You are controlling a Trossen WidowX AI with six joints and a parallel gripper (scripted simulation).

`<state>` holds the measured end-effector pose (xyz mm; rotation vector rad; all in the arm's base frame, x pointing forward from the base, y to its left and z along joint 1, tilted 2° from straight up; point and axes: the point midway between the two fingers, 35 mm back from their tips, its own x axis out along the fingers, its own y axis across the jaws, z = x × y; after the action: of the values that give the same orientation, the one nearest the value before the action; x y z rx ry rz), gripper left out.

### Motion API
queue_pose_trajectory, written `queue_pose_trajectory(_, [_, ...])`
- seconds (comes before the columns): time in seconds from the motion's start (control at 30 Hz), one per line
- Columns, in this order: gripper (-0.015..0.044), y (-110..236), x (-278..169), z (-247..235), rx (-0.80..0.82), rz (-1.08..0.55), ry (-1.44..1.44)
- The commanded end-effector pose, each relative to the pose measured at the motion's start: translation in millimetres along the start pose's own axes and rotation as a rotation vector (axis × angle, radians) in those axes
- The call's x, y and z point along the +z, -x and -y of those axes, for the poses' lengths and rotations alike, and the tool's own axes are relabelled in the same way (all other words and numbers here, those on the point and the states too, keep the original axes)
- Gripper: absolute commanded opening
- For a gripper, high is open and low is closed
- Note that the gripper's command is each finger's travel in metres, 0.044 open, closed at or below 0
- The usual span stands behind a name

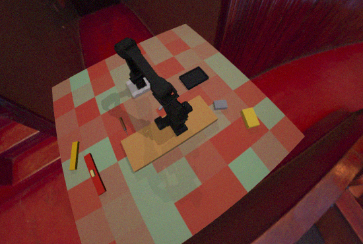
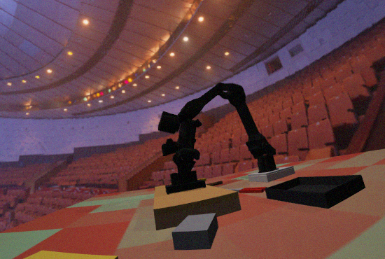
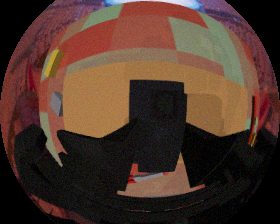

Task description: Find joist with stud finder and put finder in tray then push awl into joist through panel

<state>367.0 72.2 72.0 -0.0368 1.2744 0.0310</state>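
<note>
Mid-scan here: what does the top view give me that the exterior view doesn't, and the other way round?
Only the top view shows the awl lying beside the panel, the yellow bar and the red level. Only the exterior view shows the panel's thickness. Both show the gripper shut on the stud finder, the orange panel, the black tray and the gray block.

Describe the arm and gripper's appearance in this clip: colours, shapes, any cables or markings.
The arm is matte black throughout, built of blocky, angular links with chunky joints, and it rises from a pale grey square base plate. The gripper is black too. A tiny orange-red spot shows near the forearm. No cables or lettering can be made out.
</note>
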Motion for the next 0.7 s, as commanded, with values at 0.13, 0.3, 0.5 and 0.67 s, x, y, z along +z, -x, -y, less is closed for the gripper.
queue_pose_trajectory(0.13, [0.0000,0,-1,21,-0.007,0.000,-0.002])
queue_pose_trajectory(0.3, [0.0000,0,-1,31,-0.008,0.000,-0.002])
queue_pose_trajectory(0.5, [0.0000,0,-1,43,-0.010,0.000,-0.002])
queue_pose_trajectory(0.67, [0.0000,0,-1,53,-0.011,0.000,-0.001])
